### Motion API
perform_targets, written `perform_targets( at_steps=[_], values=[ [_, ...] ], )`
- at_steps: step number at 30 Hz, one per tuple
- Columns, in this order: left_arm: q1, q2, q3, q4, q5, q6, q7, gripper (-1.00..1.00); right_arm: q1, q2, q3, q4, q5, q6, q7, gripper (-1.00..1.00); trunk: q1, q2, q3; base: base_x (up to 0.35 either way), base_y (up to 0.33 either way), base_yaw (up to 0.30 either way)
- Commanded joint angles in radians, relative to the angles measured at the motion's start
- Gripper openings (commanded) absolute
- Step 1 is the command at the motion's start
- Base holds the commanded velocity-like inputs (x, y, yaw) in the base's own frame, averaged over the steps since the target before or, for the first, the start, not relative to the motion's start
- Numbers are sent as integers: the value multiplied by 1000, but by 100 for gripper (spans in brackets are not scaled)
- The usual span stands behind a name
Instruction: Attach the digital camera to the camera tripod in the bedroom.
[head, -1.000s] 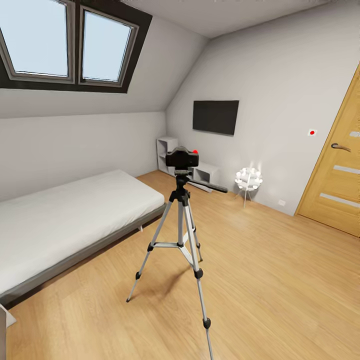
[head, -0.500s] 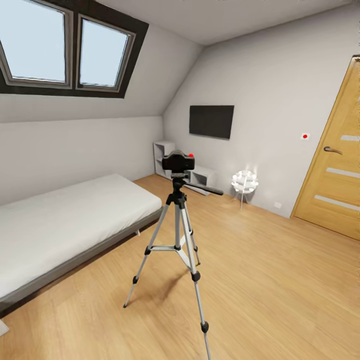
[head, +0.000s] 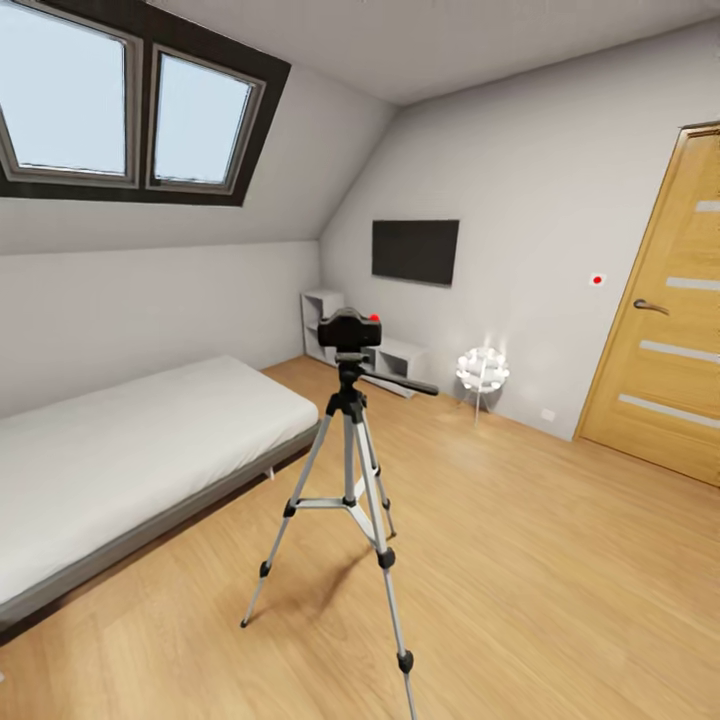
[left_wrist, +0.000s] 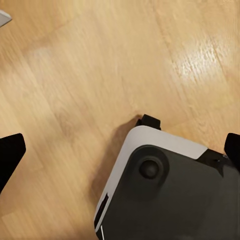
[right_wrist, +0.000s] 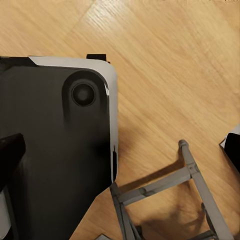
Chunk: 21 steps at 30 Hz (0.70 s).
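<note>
Camera (head: 349, 328): small, rigid, probably light, smooth-shelled and easily knocked; seated atop the tripod (head: 350, 480) mid-floor, near the bed's (head: 120, 450) foot corner. Best taken by the body's two sides, clear of the red button. Tripod looks tippy. Both hands: spread wide, gripping nothing.

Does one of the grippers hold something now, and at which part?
Nothing is held. Both grippers are open. The camera sits on the tripod, untouched.
</note>
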Motion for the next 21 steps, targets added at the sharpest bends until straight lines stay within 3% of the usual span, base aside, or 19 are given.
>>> perform_targets(
  at_steps=[1, 21],
  values=[
    [0, 0, -8, -2, 7, 0, 5, 100, -2, 1, -7, 3, 6, -6, 3, 100, 1, -2, 0, 0, 0, -60],
    [0, 0, -8, -2, 7, 0, 5, 100, -2, 8, -8, 3, 4, -6, 3, 100, 1, -2, 32, 0, 0, -12]
  ],
)
